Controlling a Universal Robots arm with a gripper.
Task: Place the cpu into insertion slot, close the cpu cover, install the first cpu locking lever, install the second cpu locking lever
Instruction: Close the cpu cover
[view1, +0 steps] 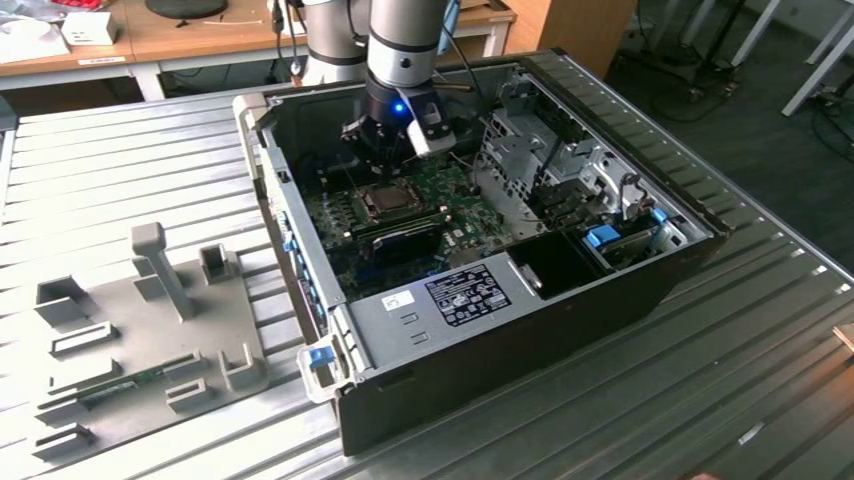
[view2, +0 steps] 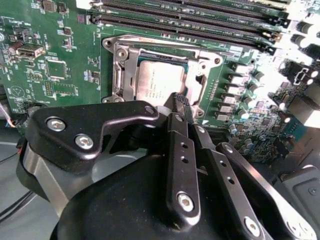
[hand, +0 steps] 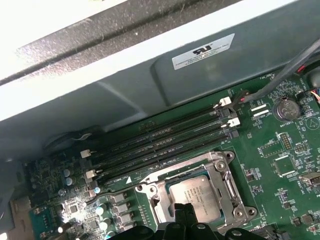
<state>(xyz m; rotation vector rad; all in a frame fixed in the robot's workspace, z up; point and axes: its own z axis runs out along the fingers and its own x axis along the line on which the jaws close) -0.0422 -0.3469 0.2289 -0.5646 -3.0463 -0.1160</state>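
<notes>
The cpu (view2: 161, 82) lies seated in the insertion slot (hand: 221, 160) on the green motherboard (view2: 60, 65). Its silvery-tan top shows through the window of the cpu cover (view2: 126, 70), which looks lowered over it. The hand (view2: 179, 102) has its fingers together, holding nothing, with the tips at the cover's rim. The step appears to be pressing the cover home — best done straight down on the metal frame, not on the chip — otherwise the frame could skew.

In the exterior view the socket (view1: 390, 200) is reachable from straight above, except where the gripper (view1: 386, 170) hangs at its 12 o'clock. The case wall (view1: 283, 215) crowds 9 o'clock, the drive cage (view1: 534, 150) 3 o'clock, and the memory slots (view1: 400, 238) 6 o'clock.
</notes>
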